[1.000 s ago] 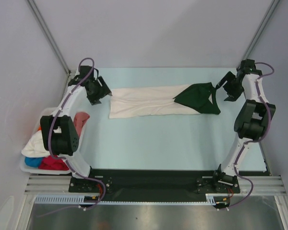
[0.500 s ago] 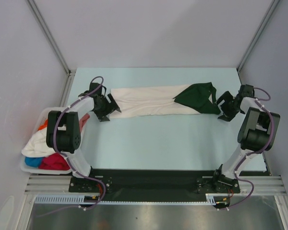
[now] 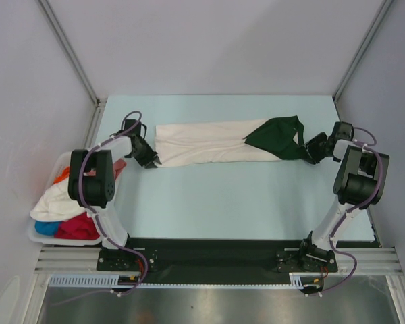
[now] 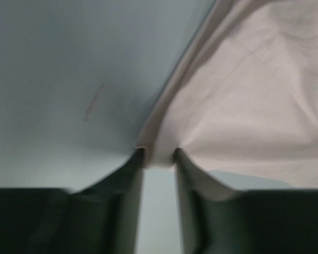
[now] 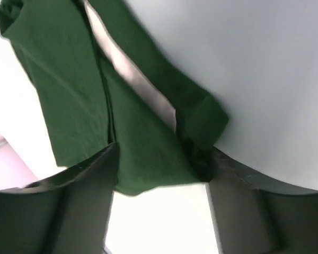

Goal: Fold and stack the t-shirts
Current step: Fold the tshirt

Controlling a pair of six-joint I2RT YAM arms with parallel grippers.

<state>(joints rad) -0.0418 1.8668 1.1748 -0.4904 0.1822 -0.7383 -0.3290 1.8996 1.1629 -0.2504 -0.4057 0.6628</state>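
left gripper [image 3: 152,160]: fingers nearly together, cream t-shirt [image 3: 202,143] corner at the tips, can't tell if pinched | shirt flat, spanning tips to tips | right gripper [image 3: 313,150]: fingers spread, green sleeve [image 5: 69,90] end between them

Bare table [image 3: 223,199] open on near side, folded t-shirt [image 3: 202,143] spanning far middle, full basket [image 3: 32,237] blocking left edge

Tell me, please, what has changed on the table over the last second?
Both arms swung nearer and down: the left tool reached the cream corner of the t-shirt, and the right tool now straddles its green end. No firm grip shows. The t-shirt lies as before.
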